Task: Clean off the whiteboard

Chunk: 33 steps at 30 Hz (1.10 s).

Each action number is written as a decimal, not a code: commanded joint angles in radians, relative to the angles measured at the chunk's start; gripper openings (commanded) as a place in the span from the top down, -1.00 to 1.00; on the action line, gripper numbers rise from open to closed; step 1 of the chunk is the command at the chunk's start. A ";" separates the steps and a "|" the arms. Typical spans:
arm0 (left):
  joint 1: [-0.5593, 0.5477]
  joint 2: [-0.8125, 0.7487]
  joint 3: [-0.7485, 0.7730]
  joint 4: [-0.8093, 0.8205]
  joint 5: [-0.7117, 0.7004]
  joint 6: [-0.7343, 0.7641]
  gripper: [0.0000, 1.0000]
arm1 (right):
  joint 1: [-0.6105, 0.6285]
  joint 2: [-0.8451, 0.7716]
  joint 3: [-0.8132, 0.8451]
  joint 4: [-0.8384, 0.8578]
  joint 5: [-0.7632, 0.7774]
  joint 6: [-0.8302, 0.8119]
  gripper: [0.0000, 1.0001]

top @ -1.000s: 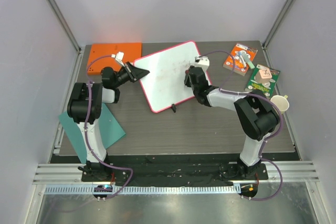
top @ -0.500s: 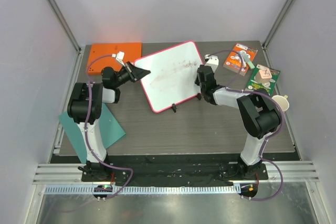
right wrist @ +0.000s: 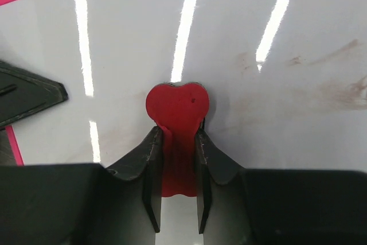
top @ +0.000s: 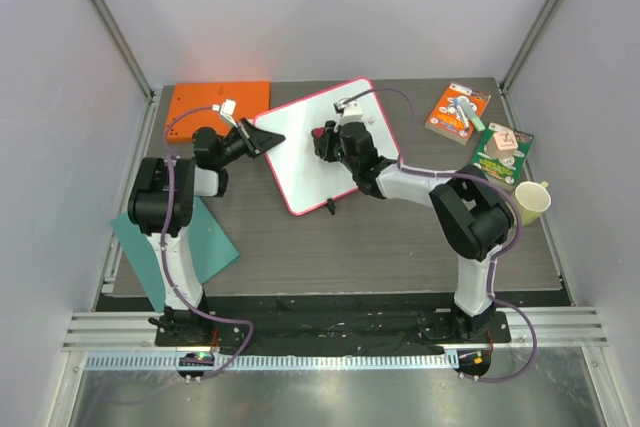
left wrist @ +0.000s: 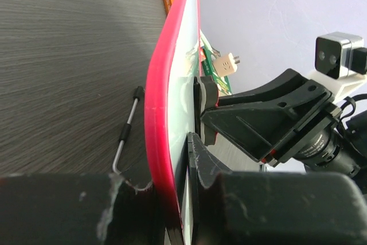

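At the surface's (top: 400, 247) back centre lies the whiteboard (top: 300, 172); the left hand (top: 270, 137), reaching sideways, clamps its left edge, while the right hand (top: 322, 139) grips a red heart-shaped eraser (right wrist: 176, 107) against it, orange board (top: 215, 102) nearby.

White face on the whiteboard (top: 300, 172), pink-red rim all the way round, and up close faint brownish smears streak that white. Bright red heart-shaped eraser (right wrist: 176, 107) right against it, framed by the black right claw (right wrist: 176, 142). Left claw (left wrist: 166, 164) is black too, scuffed with pale grey marks. At the back, a flat orange board (top: 205, 102); down at the left, a teal sheet (top: 215, 242). The surface (top: 350, 247) shows dark grey-brown with fine wood-grain lines. Over on the right: orange packet (top: 458, 110), green packet (top: 500, 150), cream cup (top: 533, 200).
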 commanded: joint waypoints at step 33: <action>-0.035 -0.011 0.005 -0.001 0.045 0.159 1.00 | -0.312 0.132 0.094 -0.433 0.000 -0.036 0.98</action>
